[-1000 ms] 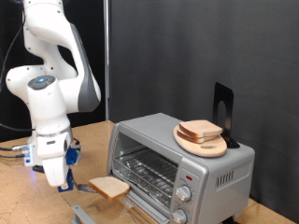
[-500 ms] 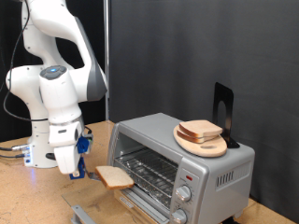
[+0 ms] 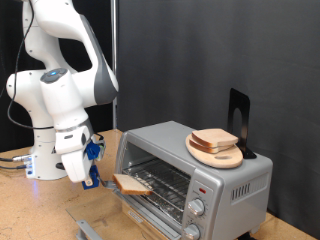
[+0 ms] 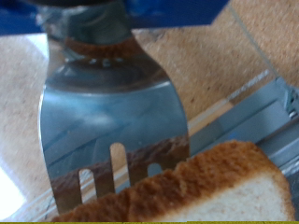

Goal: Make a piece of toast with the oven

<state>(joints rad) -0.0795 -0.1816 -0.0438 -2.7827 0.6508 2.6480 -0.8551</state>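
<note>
- In the exterior view the white arm (image 3: pixel 62 95) stands at the left of the frame, bent down so that the gripper (image 3: pixel 88 170) sits low, just left of the oven (image 3: pixel 195 170).
- The gripper end is wrapped in blue and mostly hidden by the wrist; its fingers are clamped on the spatula's handle.
- A flat metal spatula (image 4: pixel 112 117) reaches out from the gripper, and the piece of toast (image 3: pixel 132 182) lies on its far end, right at the oven's open front, level with the wire rack (image 3: pixel 165 182).
- The exterior view shows the toast as a pale tan slice with a darker edge, at the mouth of the oven near its left wall; whether it already touches the rack I cannot tell.
- The wrist view adds what the other cannot: the spatula blade is shiny, with slots cut near its tip, and the toast's brown crust covers that tip at the bottom of the frame.
- Only the exterior view shows the top of the oven, where a round wooden plate (image 3: pixel 215 155) carries two stacked slices of bread (image 3: pixel 214 139), with a black stand (image 3: pixel 238 120) upright behind it.
- Two round knobs (image 3: pixel 197 208) sit on the oven's front panel, at the lower right of the frame.
- The oven rests on a light brown counter (image 3: pixel 30 210).
</note>
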